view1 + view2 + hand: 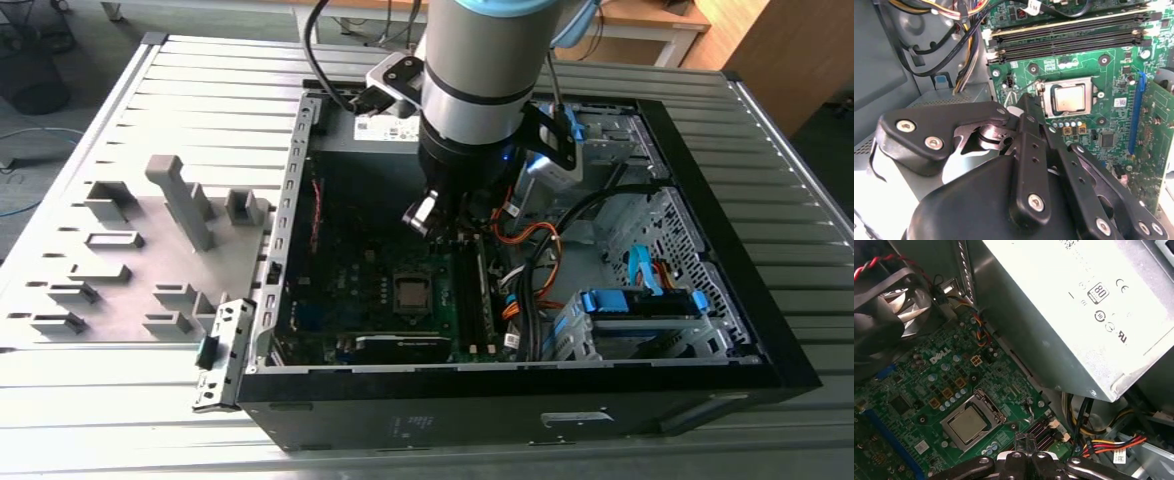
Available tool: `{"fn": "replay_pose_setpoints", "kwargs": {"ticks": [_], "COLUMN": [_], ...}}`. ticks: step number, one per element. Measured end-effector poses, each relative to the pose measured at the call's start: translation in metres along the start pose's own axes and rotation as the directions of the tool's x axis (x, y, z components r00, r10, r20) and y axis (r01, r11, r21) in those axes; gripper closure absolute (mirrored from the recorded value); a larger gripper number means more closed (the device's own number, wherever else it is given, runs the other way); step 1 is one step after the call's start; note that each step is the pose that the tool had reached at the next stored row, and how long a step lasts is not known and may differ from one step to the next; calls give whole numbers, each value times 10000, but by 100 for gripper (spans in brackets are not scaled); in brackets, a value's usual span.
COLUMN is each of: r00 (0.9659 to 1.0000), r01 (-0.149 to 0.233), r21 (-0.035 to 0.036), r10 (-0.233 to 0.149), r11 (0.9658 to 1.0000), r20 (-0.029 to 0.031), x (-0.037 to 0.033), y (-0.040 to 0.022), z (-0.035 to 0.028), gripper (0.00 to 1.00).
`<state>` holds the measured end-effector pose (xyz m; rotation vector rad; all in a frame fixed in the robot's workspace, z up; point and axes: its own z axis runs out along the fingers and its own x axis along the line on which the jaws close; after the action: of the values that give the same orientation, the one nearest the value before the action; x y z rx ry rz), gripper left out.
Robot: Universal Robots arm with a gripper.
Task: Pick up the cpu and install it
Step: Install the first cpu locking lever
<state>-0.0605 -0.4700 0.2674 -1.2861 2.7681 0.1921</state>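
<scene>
Small square silvery-grey cpu (970, 424) already sits in the socket on the green motherboard (919, 390); black end effector (1026, 112) hovers above, fingers together and empty, best kept clear and vertical.

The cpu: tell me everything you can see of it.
The cpu is a small, thin square chip with a silvery-grey metal top and a narrow darker rim. In both wrist views it lies flat in the metal socket frame on the green motherboard, near the memory slots. Nothing grips it; the gripper is above the board, apart from the chip.
</scene>
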Motion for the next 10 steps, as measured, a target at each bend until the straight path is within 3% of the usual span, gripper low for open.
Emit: {"fn": "replay_pose_setpoints", "kwargs": {"ticks": [10], "r00": [10000], "r01": [-1], "r21": [0], "r10": [1], "r11": [10000], "r20": [0], "x": [-37], "y": [1], "z": [40], "gripper": [89]}}
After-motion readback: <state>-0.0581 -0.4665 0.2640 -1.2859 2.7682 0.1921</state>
